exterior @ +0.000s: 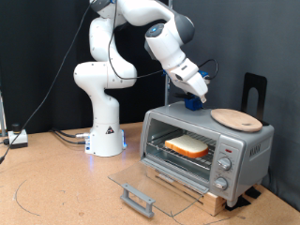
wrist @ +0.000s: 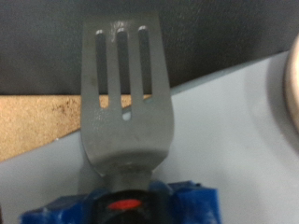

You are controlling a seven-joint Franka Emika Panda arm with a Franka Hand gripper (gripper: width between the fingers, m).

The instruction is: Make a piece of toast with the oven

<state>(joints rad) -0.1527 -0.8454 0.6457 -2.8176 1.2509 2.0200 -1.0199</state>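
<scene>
Gripper (exterior: 194, 101): fingertips visible above the oven (exterior: 246, 145) top in the exterior view; jaw state could not be read.
Spatula (wrist: 123, 93): handle cut off by the wrist view's edge, blade blurred.
Toast (exterior: 187, 145): partly screened by rack wires.
Knobs (exterior: 223, 165): markings too small to read.
Wooden board (wrist: 292, 86): possibly the pale, cropped edge in the wrist view.

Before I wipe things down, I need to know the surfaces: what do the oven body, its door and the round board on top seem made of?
The oven body looks like brushed silver metal, with a dull even sheen. Its open door seems to be clear glass, since the table shows through. The round board looks like pale unfinished wood, tan and matte.
</scene>
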